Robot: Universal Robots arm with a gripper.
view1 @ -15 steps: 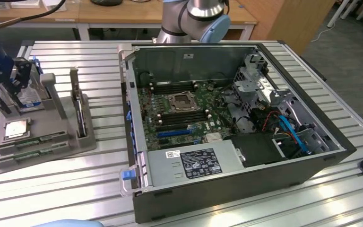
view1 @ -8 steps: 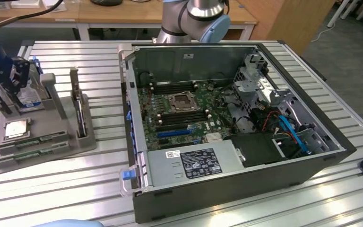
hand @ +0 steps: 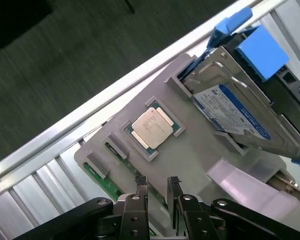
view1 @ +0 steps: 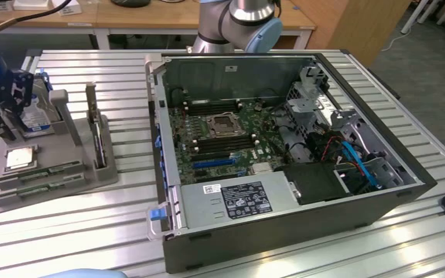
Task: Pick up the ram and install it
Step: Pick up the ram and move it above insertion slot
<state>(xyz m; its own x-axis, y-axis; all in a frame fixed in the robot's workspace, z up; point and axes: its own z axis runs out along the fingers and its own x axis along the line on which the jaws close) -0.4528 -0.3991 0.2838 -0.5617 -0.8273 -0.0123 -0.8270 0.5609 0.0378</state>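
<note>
So the tool (hand: 158, 184) hangs over the grey plastic holder (hand: 200, 150) on the tabletop, fingers spread a little with nothing between them. The ram (hand: 106, 184), a thin green board with black chips, stands on edge in its slot just beside the fingertips, nearer than the shiny square CPU (hand: 151, 128). Its long axis follows the holder's edge. It looks skewed to the finger gap, but that's hard to say.

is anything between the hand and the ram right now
Nothing visible does. The hand hangs open over the ram, which stands in its slot at the edge of the grey holder. The CPU and the drive sit further along the holder, beside that path, not in it.
</note>
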